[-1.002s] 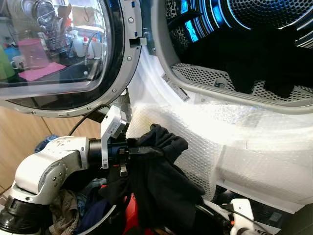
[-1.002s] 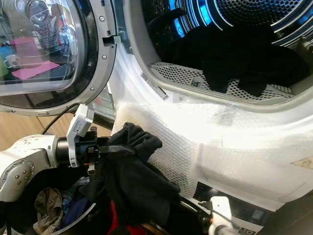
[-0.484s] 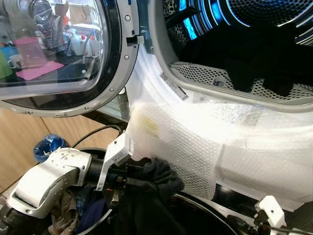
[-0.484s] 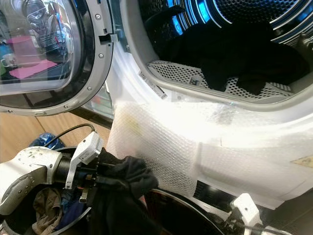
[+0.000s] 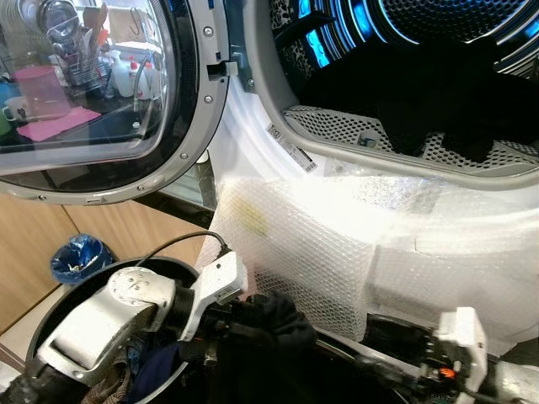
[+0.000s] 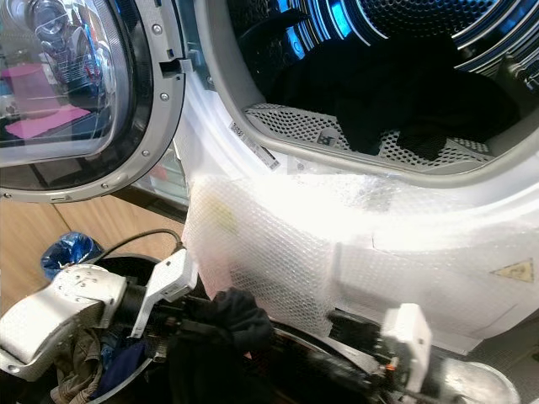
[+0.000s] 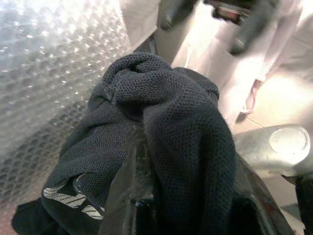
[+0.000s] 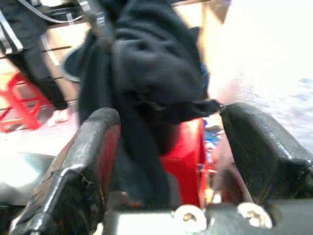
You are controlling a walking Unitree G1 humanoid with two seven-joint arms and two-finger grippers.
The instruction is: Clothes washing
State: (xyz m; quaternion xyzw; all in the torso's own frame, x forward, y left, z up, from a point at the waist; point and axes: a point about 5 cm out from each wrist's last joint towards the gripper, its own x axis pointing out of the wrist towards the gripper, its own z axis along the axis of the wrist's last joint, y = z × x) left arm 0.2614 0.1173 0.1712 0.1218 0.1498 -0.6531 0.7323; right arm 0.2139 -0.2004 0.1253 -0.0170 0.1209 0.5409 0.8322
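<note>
1. Left claw [image 5: 240, 324]: clenched on a bunched black knit garment [image 5: 274, 324], low in front of the machine and just above the round dark laundry basket [image 5: 63, 303]. In the left wrist view the cloth [image 7: 166, 127] drapes over both fingers and partly hides them.
2. Right claw [image 8: 164, 147]: fingers spread apart, nothing gripped. The right wrist view, which is blurred, shows the black garment [image 8: 146, 73] hanging just beyond the fingertips [image 8: 93, 142]. Its white wrist block [image 6: 404, 337] sits low right, under the machine's front.
3. Basket contents: other crumpled clothes, olive and dark blue [image 5: 118, 383], lie beside the left arm.
4. Just beside the garment stands the sheet of clear bubble wrap [image 5: 320, 244] taped over the white front panel of the washing machine [image 5: 472, 252]; little room between them.
5. Above, the perforated steel drum [image 5: 404, 50] is open and wide, with dark clothes [image 5: 421, 101] already inside. The round glass door [image 5: 84, 84] is swung open on the left, clear of the opening.
6. Versus 1.0 s ago: left claw and garment are lower, nearer the basket; right wrist block has risen further into view.
</note>
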